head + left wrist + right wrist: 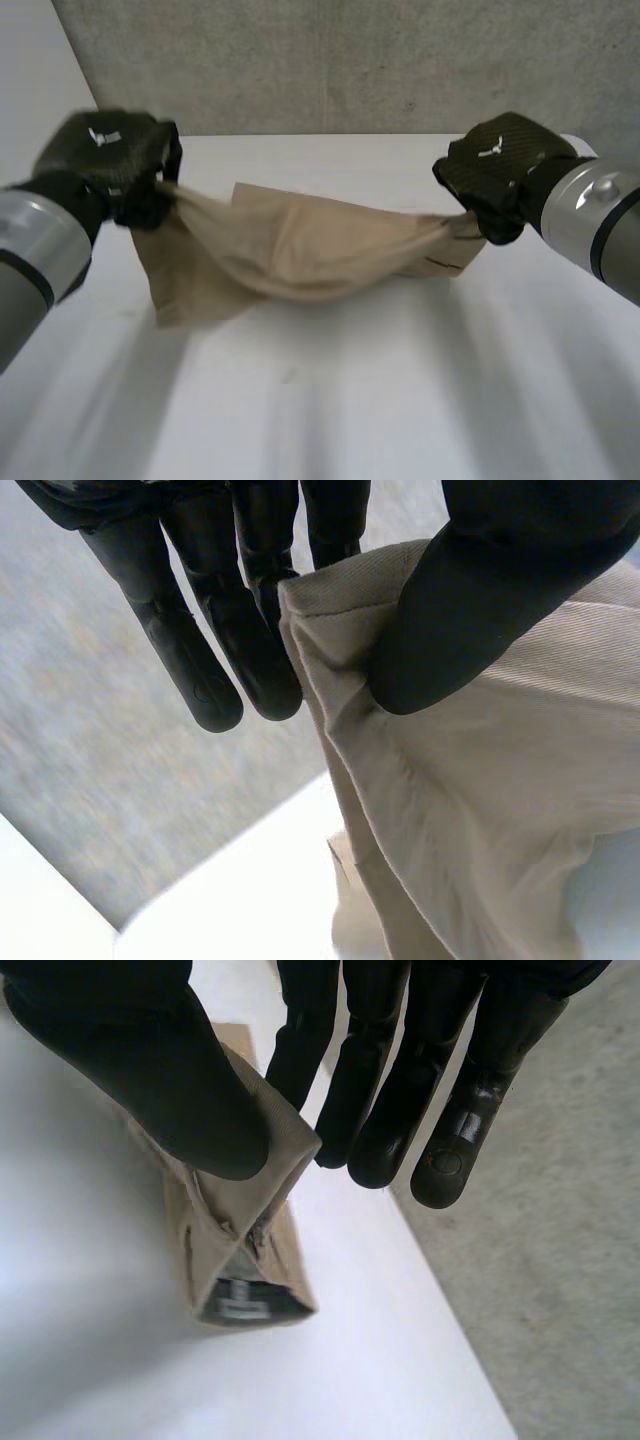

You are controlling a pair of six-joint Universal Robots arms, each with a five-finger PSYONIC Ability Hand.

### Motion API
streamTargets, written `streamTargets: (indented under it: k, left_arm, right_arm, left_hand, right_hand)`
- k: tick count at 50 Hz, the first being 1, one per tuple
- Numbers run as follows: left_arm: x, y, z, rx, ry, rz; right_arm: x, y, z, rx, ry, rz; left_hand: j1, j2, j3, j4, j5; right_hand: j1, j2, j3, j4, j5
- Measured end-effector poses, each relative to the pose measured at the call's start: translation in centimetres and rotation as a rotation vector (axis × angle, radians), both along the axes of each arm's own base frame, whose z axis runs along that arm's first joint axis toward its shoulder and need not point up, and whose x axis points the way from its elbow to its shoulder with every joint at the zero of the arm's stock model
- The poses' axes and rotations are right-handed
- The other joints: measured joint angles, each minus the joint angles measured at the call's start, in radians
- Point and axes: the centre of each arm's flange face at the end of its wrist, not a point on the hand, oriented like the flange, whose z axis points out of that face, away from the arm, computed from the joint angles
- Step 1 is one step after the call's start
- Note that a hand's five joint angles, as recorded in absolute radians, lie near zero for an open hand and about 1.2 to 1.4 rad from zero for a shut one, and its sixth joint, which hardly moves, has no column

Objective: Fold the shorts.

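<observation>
Shorts (pixel 300 250) sag between my two hands, lower folds resting on the table (pixel 400 400); left hand (pixel 105 155) pinches one end, right hand (pixel 500 160) pinches the opposite end

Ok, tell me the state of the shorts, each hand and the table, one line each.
Beige fabric shorts: held up at both ends, sagging between, lower part on the table.
Black left hand: shut, thumb pinching one end of the shorts against its fingers.
Black right hand: shut, thumb pinching the other end.
White table: bearing the shorts' lower part.
</observation>
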Motion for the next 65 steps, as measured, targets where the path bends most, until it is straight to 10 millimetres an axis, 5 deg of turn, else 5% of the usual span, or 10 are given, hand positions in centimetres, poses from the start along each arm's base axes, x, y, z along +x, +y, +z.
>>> streamTargets:
  k: [13,20,28,32,35,54,61,65]
  left_arm:
    - [-1.0,-2.7,-8.5,0.252,-0.125,0.008]
    - [-2.2,-5.6,-10.9,0.235,-0.124,0.011]
    - [-4.5,-10.4,-8.7,0.018,-0.053,0.015]
    - [-4.9,-10.2,-8.6,0.0,-0.068,0.002]
    - [-4.9,-9.6,-9.3,0.019,-0.085,-0.005]
    - [-4.0,-8.6,-11.9,0.109,-0.133,0.002]
    - [-4.0,-8.7,-12.0,0.111,-0.136,0.002]
    - [-4.0,-8.9,-11.9,0.103,-0.132,0.002]
  right_arm:
    - [1.3,-2.9,-8.4,0.233,0.099,-0.014]
    - [2.4,-5.5,-11.8,0.258,0.102,-0.026]
    - [4.4,-9.1,-9.7,0.089,-0.06,-0.059]
    - [4.1,-8.2,-10.3,0.188,-0.046,-0.067]
    - [3.7,-7.4,-11.2,0.285,-0.008,-0.076]
    - [2.8,-6.7,-12.6,0.452,0.056,-0.062]
    - [2.6,-5.8,-11.0,0.486,0.046,-0.044]
    - [2.0,-5.2,-8.1,0.453,-0.019,-0.059]
  left_hand:
    - [0.0,0.0,0.0,0.0,0.0]
    - [0.0,0.0,0.0,0.0,0.0]
    - [0.0,0.0,0.0,0.0,0.0]
    - [0.0,0.0,0.0,0.0,0.0]
    - [0.0,0.0,0.0,0.0,0.0]
    - [0.0,0.0,0.0,0.0,0.0]
    - [0.0,0.0,0.0,0.0,0.0]
    - [0.0,0.0,0.0,0.0,0.0]
  right_hand:
    - [0.012,0.0,0.0,0.0,0.009]
    - [0.013,0.0,0.0,0.0,0.011]
    - [0.013,-0.003,-0.003,-0.004,0.012]
    - [-0.073,-0.154,-0.148,-0.159,-0.102]
    - [-0.411,-0.539,-0.538,-0.547,-0.501]
    - [-0.555,-0.71,-0.723,-0.736,-0.699]
    - [-0.555,-0.71,-0.723,-0.736,-0.699]
    - [-0.585,-0.735,-0.752,-0.768,-0.732]
